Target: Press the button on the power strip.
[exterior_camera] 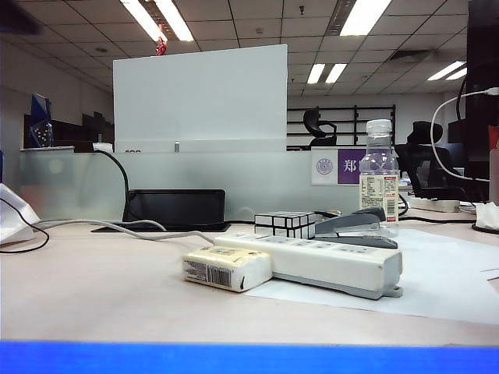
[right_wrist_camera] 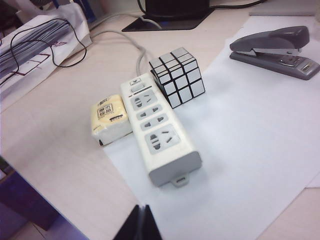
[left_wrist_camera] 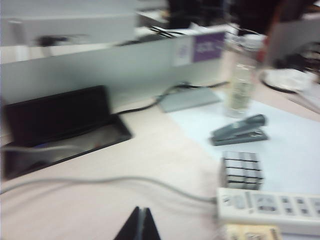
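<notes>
An off-white power strip (right_wrist_camera: pixel 159 130) lies on white paper (right_wrist_camera: pixel 250 145) on the surface, its grey cord (right_wrist_camera: pixel 131 44) trailing away. A cream packet (right_wrist_camera: pixel 110 119) touches one side, a mirrored cube (right_wrist_camera: pixel 177 76) the other. Beyond sit a grey stapler (right_wrist_camera: pixel 277 50) and a clear bottle (exterior_camera: pixel 379 175), contents unclear. The left gripper (left_wrist_camera: pixel 140 226) and right gripper (right_wrist_camera: pixel 140 225) hover above, fingers pressed together.

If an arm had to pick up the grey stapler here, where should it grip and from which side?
Grip the stapler across its narrow width at mid-body, coming straight down from above. It lies flat on the white paper with open space either side. The left gripper and right gripper both look shut and are away from it.
</notes>
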You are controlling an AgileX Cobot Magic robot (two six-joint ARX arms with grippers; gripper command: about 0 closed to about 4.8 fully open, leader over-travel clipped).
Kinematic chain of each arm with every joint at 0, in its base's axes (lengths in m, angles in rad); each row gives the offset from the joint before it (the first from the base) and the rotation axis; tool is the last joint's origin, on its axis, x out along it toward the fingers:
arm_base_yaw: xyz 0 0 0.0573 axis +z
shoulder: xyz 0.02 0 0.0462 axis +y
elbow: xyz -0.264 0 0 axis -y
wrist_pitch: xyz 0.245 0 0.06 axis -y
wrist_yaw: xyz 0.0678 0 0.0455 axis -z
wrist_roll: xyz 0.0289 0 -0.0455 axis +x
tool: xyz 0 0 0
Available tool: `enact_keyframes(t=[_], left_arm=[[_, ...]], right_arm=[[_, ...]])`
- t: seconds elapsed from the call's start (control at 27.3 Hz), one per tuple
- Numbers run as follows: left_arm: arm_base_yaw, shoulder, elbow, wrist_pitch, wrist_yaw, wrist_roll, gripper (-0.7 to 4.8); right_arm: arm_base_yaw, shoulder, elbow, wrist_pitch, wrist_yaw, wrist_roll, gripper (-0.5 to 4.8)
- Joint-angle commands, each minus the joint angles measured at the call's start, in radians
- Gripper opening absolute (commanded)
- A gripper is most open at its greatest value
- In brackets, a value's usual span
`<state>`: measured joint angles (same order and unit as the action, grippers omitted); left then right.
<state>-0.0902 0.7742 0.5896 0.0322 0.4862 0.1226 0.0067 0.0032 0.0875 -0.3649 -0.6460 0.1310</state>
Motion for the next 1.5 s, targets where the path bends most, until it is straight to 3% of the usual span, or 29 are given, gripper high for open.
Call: enact_keyframes(t=[0.04,0.26,0.44,0.66,1.06,1.5], left_arm=[[-0.067,0.129,0.089,0.002,0.004,0.034,-0.05],[-0.208,0.366,0.235,-0.056,-0.065,0.086,-0.05],[-0.307,0.525,0.325,-0.164,-0.113,0.179,-0.05],[-0.375,0.616,0.346,-0.188,-0.172,0.222,-0.05],[-0.397,0.707,0.368,-0.182,-0.167,0.264,-0.05],[-0.436,0.871,0.573,-0.286,-0.128,0.271,-0.05]], right_arm=[[0.002,0.0,0.003,0.002,0.013,-0.026,0.0],[0.002,0.0,0.003,0.003,0.015,-0.028,0.0],[0.002,0.0,0.003,0.003,0.015,-0.031,0.0],[0.002,0.0,0.003,0.003,0.016,-0.032,0.0],[0.002,0.0,0.003,0.003,0.016,-0.039,0.0],[0.002,0.0,0.003,0.003,0.016,-0.039,0.0]])
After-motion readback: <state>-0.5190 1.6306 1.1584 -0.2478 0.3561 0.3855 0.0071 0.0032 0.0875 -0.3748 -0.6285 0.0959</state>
